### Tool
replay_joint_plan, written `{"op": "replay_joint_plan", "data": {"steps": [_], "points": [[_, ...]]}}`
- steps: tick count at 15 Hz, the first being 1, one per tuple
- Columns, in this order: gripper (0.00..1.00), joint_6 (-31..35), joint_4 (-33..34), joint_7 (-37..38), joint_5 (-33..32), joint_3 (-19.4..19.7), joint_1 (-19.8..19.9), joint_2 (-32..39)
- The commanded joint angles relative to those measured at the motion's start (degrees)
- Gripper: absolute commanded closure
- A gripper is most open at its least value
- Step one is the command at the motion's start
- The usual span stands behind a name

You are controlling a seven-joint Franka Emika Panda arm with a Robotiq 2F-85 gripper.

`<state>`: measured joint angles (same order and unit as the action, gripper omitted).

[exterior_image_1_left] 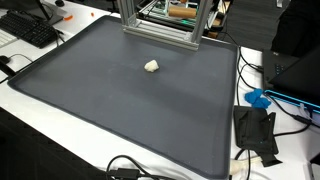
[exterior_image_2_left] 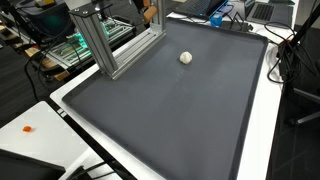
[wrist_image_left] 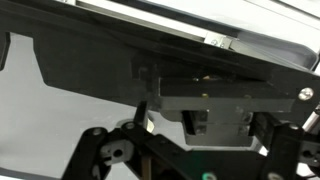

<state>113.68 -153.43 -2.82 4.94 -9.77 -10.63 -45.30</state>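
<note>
A small off-white lump (exterior_image_1_left: 152, 66) (exterior_image_2_left: 186, 58) lies alone on a large dark grey mat (exterior_image_1_left: 110, 115) (exterior_image_2_left: 180, 115), toward its far side near an aluminium frame (exterior_image_1_left: 160, 28) (exterior_image_2_left: 105, 45). Neither the arm nor the gripper appears in either exterior view. In the wrist view only the gripper (wrist_image_left: 195, 158) shows: its dark linkages stand wide apart at the bottom edge, open, with nothing between them. Ahead of it is a dark blocky metal structure (wrist_image_left: 210, 85) against a pale background. The lump is partly in the wrist view, behind the left finger.
The mat has a raised rim on a white table. A black keyboard (exterior_image_1_left: 30, 28) lies at one corner. A blue object (exterior_image_1_left: 258, 98) and a black bracket (exterior_image_1_left: 255, 130) with cables sit beside the mat. A small orange bit (exterior_image_2_left: 28, 129) lies on the white table.
</note>
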Motion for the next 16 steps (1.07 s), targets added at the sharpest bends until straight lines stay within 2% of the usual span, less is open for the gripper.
{"op": "replay_joint_plan", "data": {"steps": [1,5,7,9,13,14,16], "points": [[0.0,0.45,-1.38,-0.37,-1.04,0.11,-1.04,0.18],[0.04,0.22,-1.34,-0.44,-1.2,0.12,-1.34,0.75],[0.13,0.15,-1.28,-0.28,-1.27,0.07,-1.32,0.83],[0.32,0.1,-1.2,-0.16,-1.28,0.08,-1.33,0.96],[0.62,-0.07,-0.78,0.19,-0.97,-0.08,-1.59,1.38],[0.68,-0.09,-0.73,0.24,-0.96,-0.09,-1.84,1.38],[0.7,-0.24,-0.6,0.59,-1.13,-0.08,-1.67,1.45]]}}
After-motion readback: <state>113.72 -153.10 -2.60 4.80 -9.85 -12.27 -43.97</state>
